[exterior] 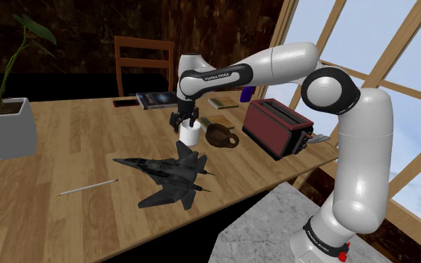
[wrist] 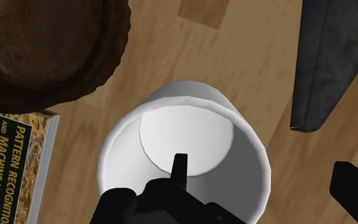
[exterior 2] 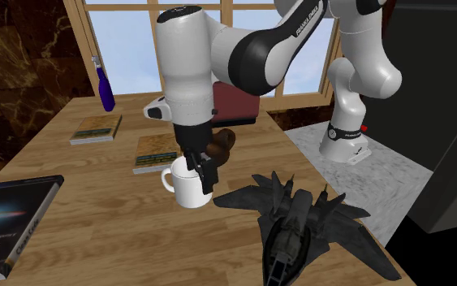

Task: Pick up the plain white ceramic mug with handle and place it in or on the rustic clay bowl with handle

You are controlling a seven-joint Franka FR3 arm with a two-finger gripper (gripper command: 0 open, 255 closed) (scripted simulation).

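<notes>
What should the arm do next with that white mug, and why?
Probably close the gripper. It is open and straddles the wall of the mug, one finger inside, one outside, neither touching. The mug stands on the table beside the brown bowl, so a grip comes before any lift.

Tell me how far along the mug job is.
Done: the end effector is at the white mug, one finger inside it and one outside its wall. In hand: the grasp; the fingers stand apart, so the mug isn't clasped and sits on the wooden table. Left: closing, lifting, and setting it in the brown bowl beside it.
</notes>
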